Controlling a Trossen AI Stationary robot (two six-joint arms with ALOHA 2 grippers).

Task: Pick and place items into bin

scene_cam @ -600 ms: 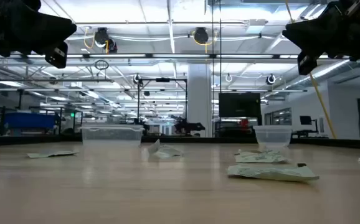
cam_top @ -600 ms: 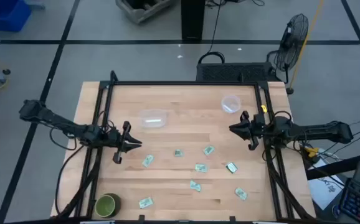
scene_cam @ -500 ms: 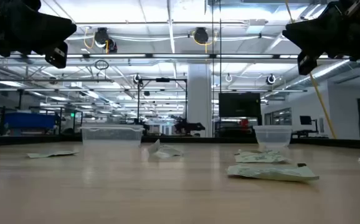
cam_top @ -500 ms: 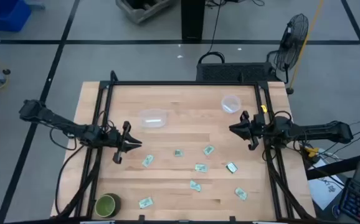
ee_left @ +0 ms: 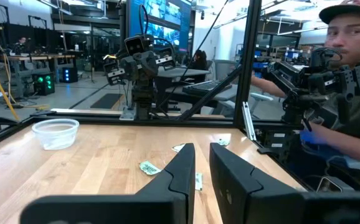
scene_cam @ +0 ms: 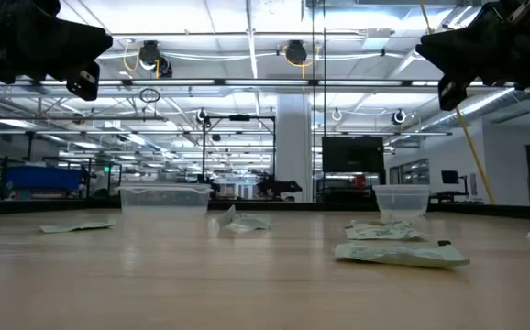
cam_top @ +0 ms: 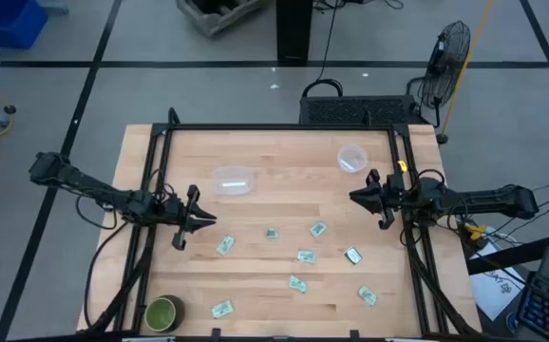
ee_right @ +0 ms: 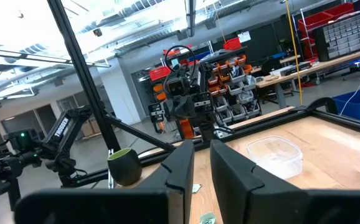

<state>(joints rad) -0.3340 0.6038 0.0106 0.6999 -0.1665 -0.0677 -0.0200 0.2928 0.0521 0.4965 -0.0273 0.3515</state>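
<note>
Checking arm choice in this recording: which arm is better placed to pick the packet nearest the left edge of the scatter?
Left, likely. The left hand hangs just beside that packet, with nothing between them. The right hand waits across the table, with other packets closer to it.

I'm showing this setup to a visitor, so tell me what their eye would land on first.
First, the scatter of small green-and-white packets across the near half of the wooden table. Next, the two dark arms reaching in from opposite sides, the left gripper and right gripper both raised, empty, with a narrow gap between the fingers. Then the two clear containers at the far side, a rectangular one and a round one, plus a dark green bowl at the near left corner.
</note>
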